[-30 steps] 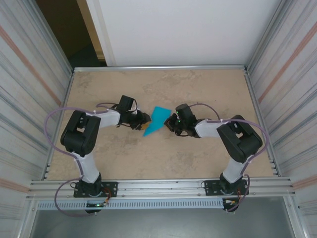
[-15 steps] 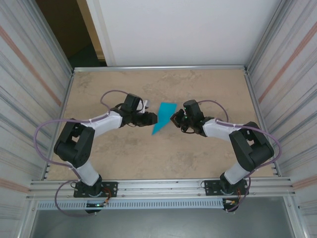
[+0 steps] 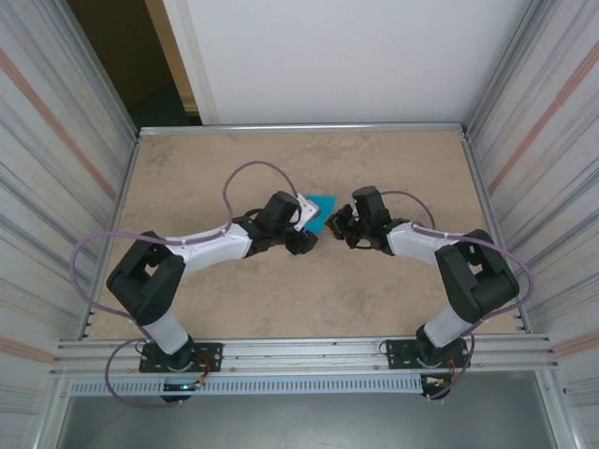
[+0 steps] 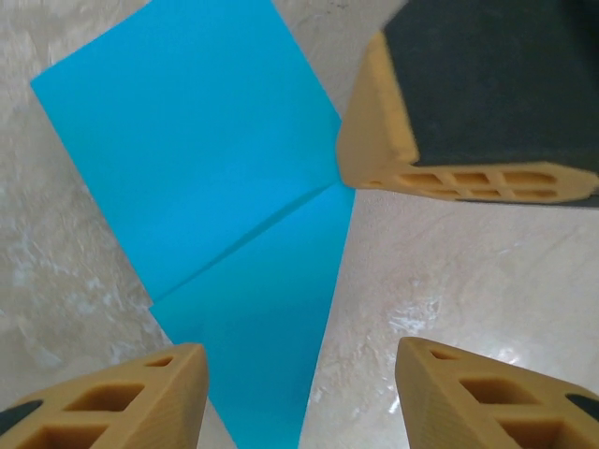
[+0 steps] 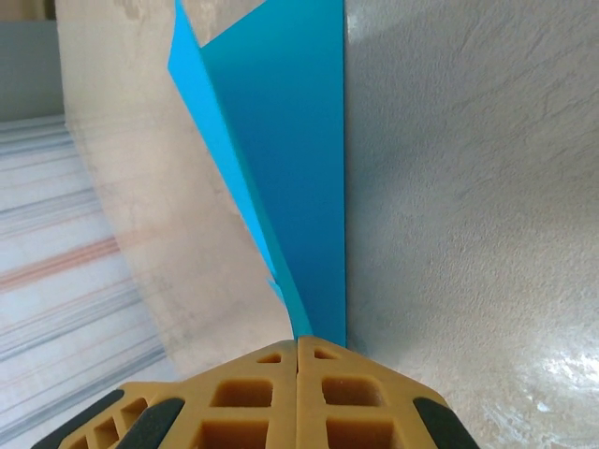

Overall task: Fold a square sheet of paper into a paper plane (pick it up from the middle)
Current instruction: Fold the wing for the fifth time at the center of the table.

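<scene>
Paper (image 5: 290, 140) edge between right end effector (image 5: 298, 348) jaws

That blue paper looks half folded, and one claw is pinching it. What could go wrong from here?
1. The right gripper is shut on only the edge of the paper, with one flap lifted. A tug could tear the paper or let it slip out.
2. The left gripper hangs open right over the crease. Pressing or closing there might crumple the fold or drag it crooked.
3. The two grippers are close together, so they could bump.
</scene>
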`<state>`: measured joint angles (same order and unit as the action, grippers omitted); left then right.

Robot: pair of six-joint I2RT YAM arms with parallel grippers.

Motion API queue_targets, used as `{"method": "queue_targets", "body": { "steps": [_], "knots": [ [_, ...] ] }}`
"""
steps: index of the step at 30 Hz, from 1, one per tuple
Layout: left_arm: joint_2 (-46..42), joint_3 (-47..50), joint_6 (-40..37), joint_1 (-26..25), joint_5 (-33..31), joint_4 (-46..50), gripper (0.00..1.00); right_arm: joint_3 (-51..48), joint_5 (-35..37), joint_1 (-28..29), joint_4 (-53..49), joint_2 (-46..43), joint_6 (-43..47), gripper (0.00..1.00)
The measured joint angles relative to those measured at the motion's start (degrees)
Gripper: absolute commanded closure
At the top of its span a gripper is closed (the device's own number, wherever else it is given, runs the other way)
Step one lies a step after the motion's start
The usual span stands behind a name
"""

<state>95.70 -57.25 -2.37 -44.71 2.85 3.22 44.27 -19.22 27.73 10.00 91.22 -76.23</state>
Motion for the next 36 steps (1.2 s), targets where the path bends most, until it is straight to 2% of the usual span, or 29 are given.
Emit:
{"method": "queue_targets", "body": {
  "steps": [6, 16, 30, 36],
  "knots": [
    [2.2, 2.2, -7.6, -2.6, -4.8, -5.2, 0.44, 0.0, -1.9, -0.6, 0.3, 0.0, -1.8, 0.98],
    [3.9, 6.6, -12.6, -2.6, -7.6, -13.3, 0.47, -0.8, -3.6, -1.7, 1.4, -0.1, -4.5, 0.98],
    [4.9, 7.6, -15.9, -2.6, -7.6, -17.3, 0.66, -1.1, -4.9, -1.9, 2.2, -0.1, -5.9, 0.97],
    [5.0, 8.0, -16.0, -2.6, -7.6, -18.2, 0.8, -1.1, -4.9, -1.9, 2.2, -0.1, -5.9, 0.91]
  ]
}}
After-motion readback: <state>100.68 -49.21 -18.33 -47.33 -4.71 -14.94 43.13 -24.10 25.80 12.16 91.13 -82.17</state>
